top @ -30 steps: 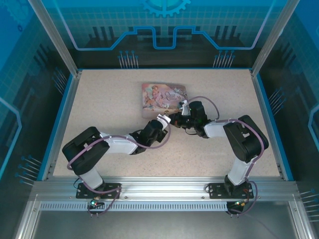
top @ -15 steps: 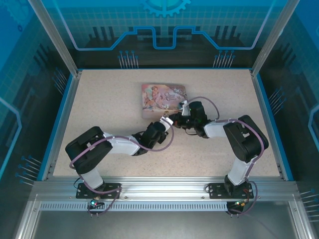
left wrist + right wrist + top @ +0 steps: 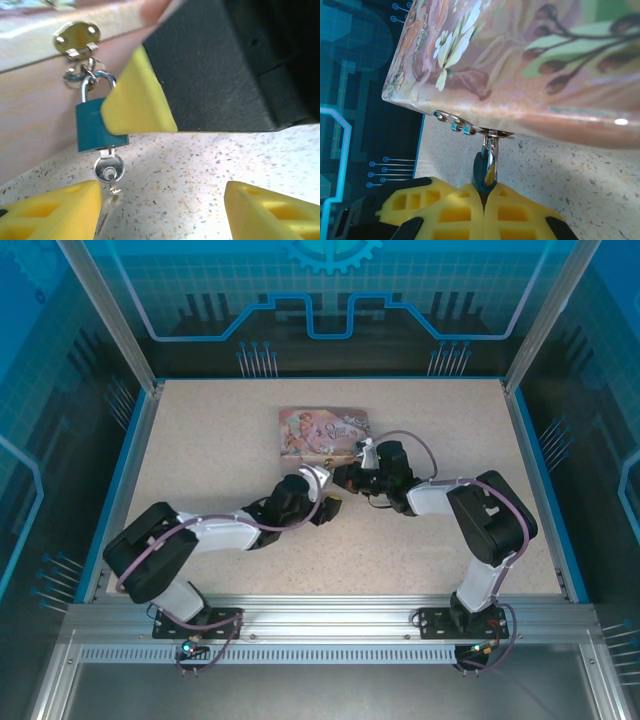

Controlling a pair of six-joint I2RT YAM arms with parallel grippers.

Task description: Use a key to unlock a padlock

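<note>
**Key seated, left claw off it – risks before the turn**

Position: the small blue-bodied metal padlock (image 3: 92, 132) hangs by its thin silver shackle (image 3: 86, 86) from the brass hasp (image 3: 75, 37) on the front wall of the pink illustrated tin box (image 3: 520, 60), just above the speckled table (image 3: 210, 155). The small round-headed silver key (image 3: 109, 169) sits in the keyway at the bottom of the body.

Claws: the right gripper (image 3: 482, 192) is clamped on the padlock, yellow pads pressed together around the body. The left gripper (image 3: 161, 200) stands wide with nothing between its fingers (image 3: 55, 210), the key just beyond them.

Risks, as judged:
- The key head is tiny and near the table – a closing finger could scrape the surface or nudge the key out of the keyway
- An off-centre pinch could bend the key sideways instead of turning it
- Turning torque could twist the body in the right pads, or drag the light box through the hasp

Orientation: the padlock's long axis runs roughly upright in the left wrist view, shackle up at the hasp, keyway down. The key continues that line, head lowest, flat face toward the camera, slightly tilted. The shackle's far leg is hidden, so locked or not – cannot tell
</note>
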